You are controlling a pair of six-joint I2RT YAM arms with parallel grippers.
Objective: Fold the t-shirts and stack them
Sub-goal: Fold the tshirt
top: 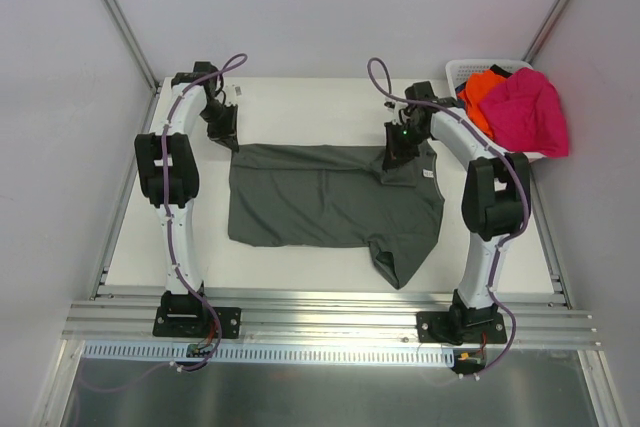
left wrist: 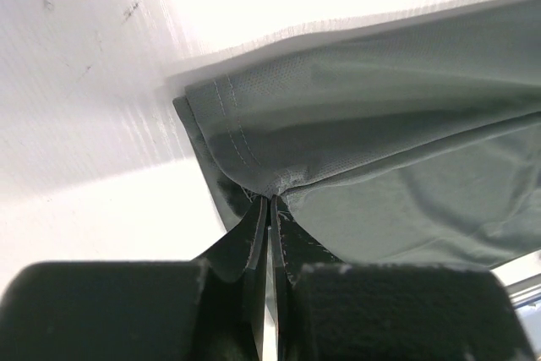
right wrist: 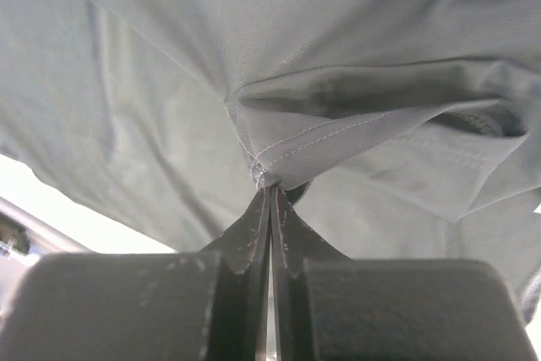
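A large dark grey-green t-shirt (top: 320, 207) lies spread on the white table (top: 300, 97), one sleeve trailing toward the near right. My left gripper (top: 230, 139) is at its far left corner. In the left wrist view the gripper (left wrist: 270, 199) is shut on the stitched hem corner of the shirt (left wrist: 380, 124). My right gripper (top: 393, 159) is at the shirt's far right edge. The right wrist view shows it (right wrist: 270, 185) shut on a folded stitched edge of the cloth (right wrist: 152, 82). A magenta-pink t-shirt (top: 530, 112) and an orange t-shirt (top: 485, 92) are piled at the far right.
A white lattice basket (top: 470, 65) stands at the table's far right corner under the pink and orange shirts. Metal frame rails (top: 330, 317) run along the near edge between the arm bases. White walls close in the left, back and right.
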